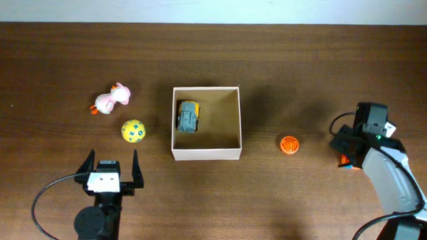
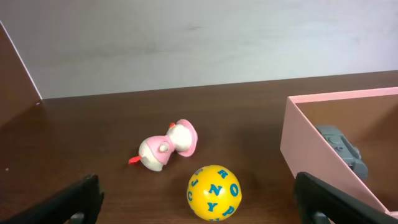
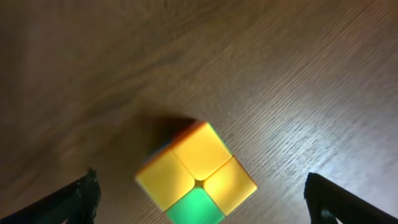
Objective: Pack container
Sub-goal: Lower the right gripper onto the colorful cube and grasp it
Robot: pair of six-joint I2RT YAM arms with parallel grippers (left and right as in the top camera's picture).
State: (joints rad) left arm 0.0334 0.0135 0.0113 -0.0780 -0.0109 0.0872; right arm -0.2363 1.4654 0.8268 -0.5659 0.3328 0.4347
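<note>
The container [image 1: 205, 154] is a square white box with a tan inside, at the table's middle. A grey and yellow toy car [image 1: 189, 116] lies in its left part. A yellow ball with blue letters [image 1: 133, 131] and a pink and white duck toy [image 1: 113, 98] lie left of the box. My left gripper [image 1: 112, 168] is open and empty, just in front of the ball [image 2: 214, 192]. My right gripper [image 1: 346, 154] is open, pointing down over a yellow and green puzzle cube [image 3: 196, 177]. The cube lies on the table between the fingers [image 3: 199, 198].
A small orange round toy [image 1: 289, 145] lies between the box and my right gripper. In the left wrist view the duck [image 2: 166, 147] lies behind the ball, and the box wall [image 2: 311, 155] with the car [image 2: 341, 148] stands at the right.
</note>
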